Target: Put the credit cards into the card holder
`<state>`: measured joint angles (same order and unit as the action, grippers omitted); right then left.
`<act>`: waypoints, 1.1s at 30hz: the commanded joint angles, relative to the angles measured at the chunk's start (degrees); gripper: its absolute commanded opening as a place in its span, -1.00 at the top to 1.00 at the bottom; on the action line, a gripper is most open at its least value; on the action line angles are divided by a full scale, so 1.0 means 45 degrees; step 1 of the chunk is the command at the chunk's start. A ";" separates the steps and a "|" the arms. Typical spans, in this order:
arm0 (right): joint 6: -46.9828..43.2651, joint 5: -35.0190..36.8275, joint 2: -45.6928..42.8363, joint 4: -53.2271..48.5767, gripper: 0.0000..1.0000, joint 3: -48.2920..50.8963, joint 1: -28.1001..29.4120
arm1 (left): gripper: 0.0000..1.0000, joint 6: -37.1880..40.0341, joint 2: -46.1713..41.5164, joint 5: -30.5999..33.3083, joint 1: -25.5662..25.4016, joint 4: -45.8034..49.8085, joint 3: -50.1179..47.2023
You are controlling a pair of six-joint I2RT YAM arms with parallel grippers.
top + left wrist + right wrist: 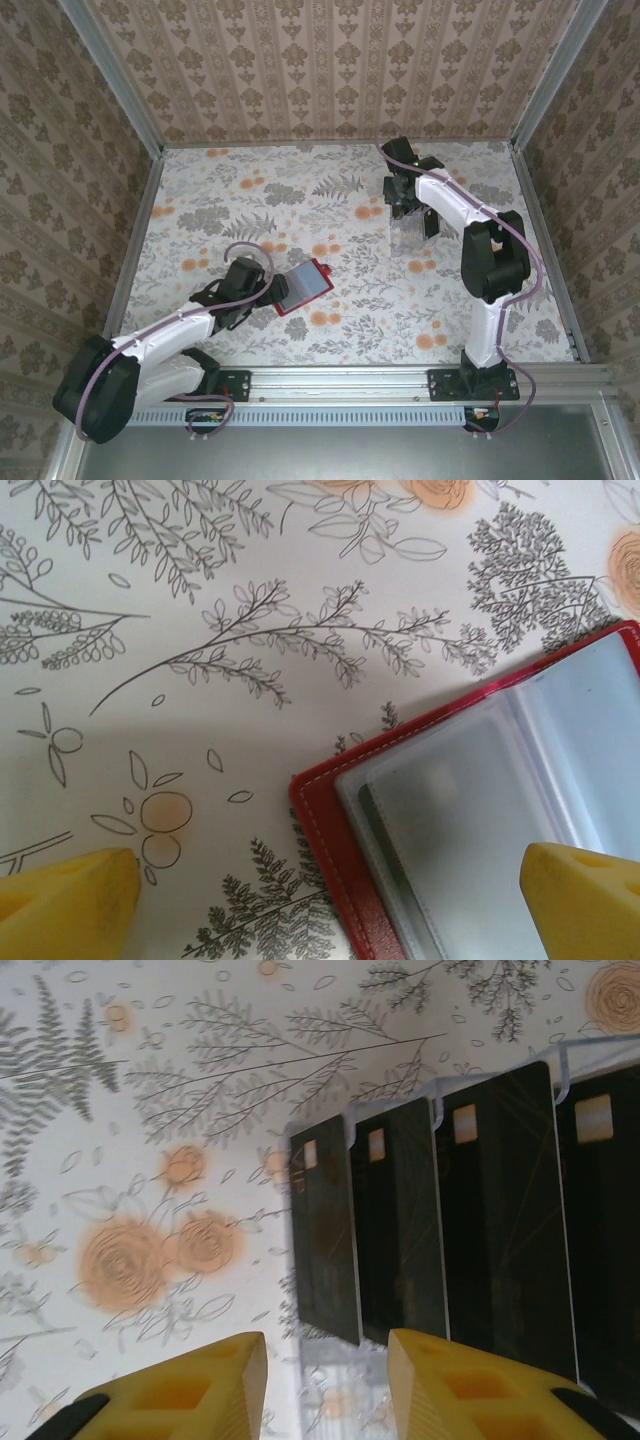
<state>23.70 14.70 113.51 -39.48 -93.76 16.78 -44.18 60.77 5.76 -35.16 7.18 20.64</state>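
The card holder [306, 284] lies open on the flowered table, red rim up and clear sleeves [490, 800] showing, one dark card inside a sleeve. My left gripper [270, 293] hovers over its left corner, open wide: one yellow fingertip [70, 900] is above bare table, the other above the sleeves, and nothing is between them. Several black credit cards [400, 1220] stand on edge in a clear slotted rack [345, 1365]. My right gripper [325, 1385] is open above the rack, fingers either side of the leftmost card's [322, 1230] near end, with a gap on both sides.
The rack [410, 240] stands at the right back of the table [350, 330], under my right gripper [408, 213]. Patterned walls with metal frame posts close in the table on three sides. A rail [340, 380] holding both arm bases runs along the near edge.
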 commanded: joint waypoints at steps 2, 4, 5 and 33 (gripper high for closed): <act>-0.0534 0.0354 0.0912 -0.0858 0.27 -0.0972 -0.0201 | -1.00 0.0063 0.0074 0.0069 0.0059 -0.0034 0.0528; -0.0620 0.0337 0.1338 -0.0993 0.28 -0.1350 -0.0201 | -1.00 0.0051 0.0088 0.0086 0.0078 0.0006 0.0573; -0.0668 0.0338 0.1498 -0.1057 0.29 -0.1486 -0.0202 | -1.00 0.0025 0.0106 0.0087 0.0078 0.0023 0.0601; -0.0459 -0.1003 0.2267 -0.0857 0.68 -0.1608 -0.0390 | -1.00 0.0108 0.0323 0.0145 0.0098 0.0123 0.0793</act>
<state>21.19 13.10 123.22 -42.48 -100.77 15.14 -44.18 62.17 5.78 -35.16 7.25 23.03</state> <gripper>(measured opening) 0.158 0.997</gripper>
